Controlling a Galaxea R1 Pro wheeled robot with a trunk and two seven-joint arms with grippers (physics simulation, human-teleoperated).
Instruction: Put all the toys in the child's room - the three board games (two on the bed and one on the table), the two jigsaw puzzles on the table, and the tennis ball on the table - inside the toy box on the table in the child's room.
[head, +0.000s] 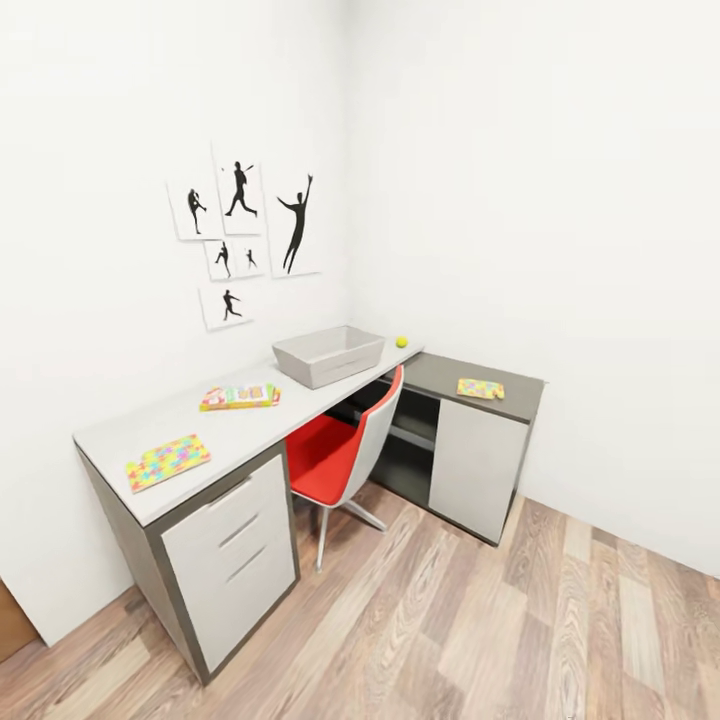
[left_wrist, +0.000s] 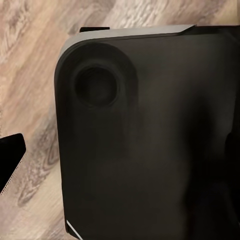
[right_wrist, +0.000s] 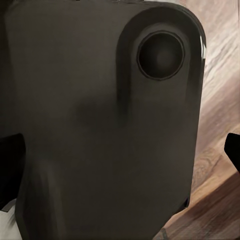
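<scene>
1. So far, as we judge it, nothing has gone into the box: we stand back from the worktop (head: 130, 435), an L-shaped desk in the corner, and every toy we can see lies out on its surface.
2. Farthest left, a puzzle (head: 167, 461) lies flat near the worktop's left end, above the drawers (head: 235, 545).
3. Next along, a board game (head: 240, 397) rests on the worktop, well apart from that puzzle and near the box, not touching it.
4. The box (head: 329, 355), grey and open-topped, sits toward the corner. What we can see of its inside looks bare, though the near wall hides part of the floor.
5. A red chair (head: 340, 450) is tucked under the worktop below the box; it may get in our way when we come close.
6. Just beyond the box's right end, the ball (head: 401, 342) sits by the wall.
7. Farthest right, a second puzzle (head: 480, 388) lies on the darker wing of the worktop, well apart from the box.
8. The bed with the two other games is out of sight, so all six toys seem left to do.
9. Our wrist views look onto dark parts of the robot's body over the wooden floor (head: 480, 630); whether either arm's fingers are wide or narrow we cannot tell, and we see nothing held.
</scene>
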